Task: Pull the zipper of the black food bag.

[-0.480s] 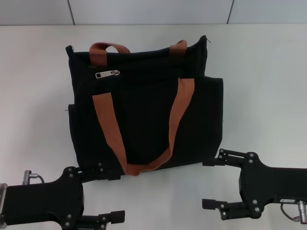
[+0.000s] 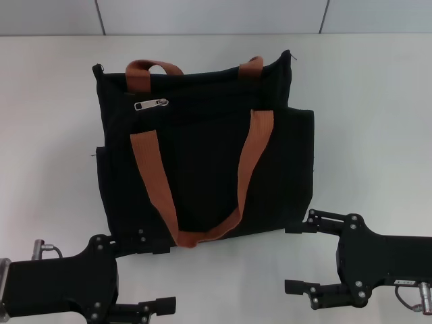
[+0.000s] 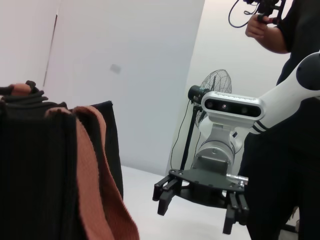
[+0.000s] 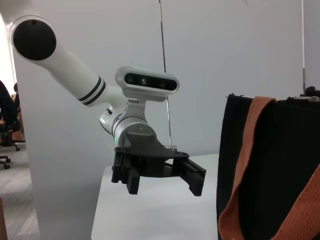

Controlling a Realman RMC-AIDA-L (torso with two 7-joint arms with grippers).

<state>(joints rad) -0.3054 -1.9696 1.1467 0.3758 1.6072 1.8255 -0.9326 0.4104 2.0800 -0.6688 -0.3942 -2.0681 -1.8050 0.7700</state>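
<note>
The black food bag (image 2: 202, 155) stands upright in the middle of the white table (image 2: 364, 121), one rust-orange handle hanging over its face, the other at the top behind. The zipper (image 2: 152, 104), a small silver slider with a flat tab, sits near the bag's top left corner. My left gripper (image 2: 156, 275) is open at the near left, its far finger level with the bag's near edge. My right gripper (image 2: 295, 258) is open just off the bag's near right corner. The left wrist view shows the bag (image 3: 40, 170) and the right gripper (image 3: 195, 217); the right wrist view shows the bag (image 4: 280, 165) and the left gripper (image 4: 165, 189).
A grey panelled wall (image 2: 216, 17) runs behind the table's far edge. In the left wrist view, a person (image 3: 285, 30) and a standing fan (image 3: 212, 87) are beyond the table on the right side. Bare table surface lies on both sides of the bag.
</note>
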